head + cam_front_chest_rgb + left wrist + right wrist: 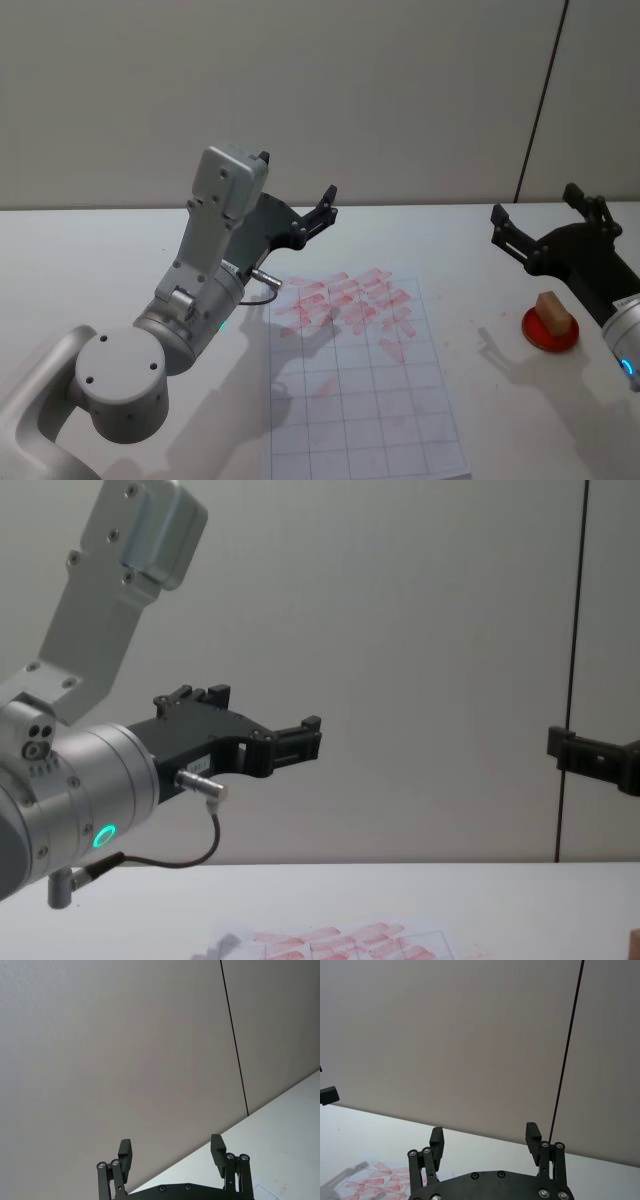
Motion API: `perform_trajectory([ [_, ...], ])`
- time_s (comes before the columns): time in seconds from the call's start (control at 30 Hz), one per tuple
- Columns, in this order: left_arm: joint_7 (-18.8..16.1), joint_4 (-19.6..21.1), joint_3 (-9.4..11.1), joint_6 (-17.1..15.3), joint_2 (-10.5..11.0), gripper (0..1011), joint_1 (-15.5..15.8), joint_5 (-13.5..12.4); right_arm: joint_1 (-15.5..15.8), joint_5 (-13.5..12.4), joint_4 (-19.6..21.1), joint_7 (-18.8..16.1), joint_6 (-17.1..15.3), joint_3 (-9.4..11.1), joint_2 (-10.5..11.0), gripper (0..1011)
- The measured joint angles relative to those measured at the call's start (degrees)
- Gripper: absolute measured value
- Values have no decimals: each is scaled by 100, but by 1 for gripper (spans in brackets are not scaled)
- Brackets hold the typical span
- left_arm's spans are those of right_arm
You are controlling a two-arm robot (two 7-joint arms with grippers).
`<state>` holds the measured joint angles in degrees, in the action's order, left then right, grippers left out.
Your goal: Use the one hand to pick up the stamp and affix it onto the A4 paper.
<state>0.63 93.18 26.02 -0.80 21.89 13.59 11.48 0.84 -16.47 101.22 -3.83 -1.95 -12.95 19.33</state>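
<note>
Wooden stamp point(552, 309) on red pad point(550, 337), desk's point(80, 260) right edge. We centre the wide-open right gripper point(533, 205) over it, then descend straight. Left gripper point(171, 1145) idles wide by the A4 paper's point(360, 390) far-left corner.

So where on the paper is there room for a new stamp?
The lower grid rows of the A4 paper, below the red marks down to its near edge, are bare. The table between the paper's right edge and the red pad holding the stamp is free too. The top rows are crowded.
</note>
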Motion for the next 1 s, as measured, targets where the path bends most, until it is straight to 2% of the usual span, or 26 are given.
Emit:
perform_trajectory([
  [1.0,0,0,0,0,0,1001,0,0,0,1,1,0,0,1,-1,1001],
])
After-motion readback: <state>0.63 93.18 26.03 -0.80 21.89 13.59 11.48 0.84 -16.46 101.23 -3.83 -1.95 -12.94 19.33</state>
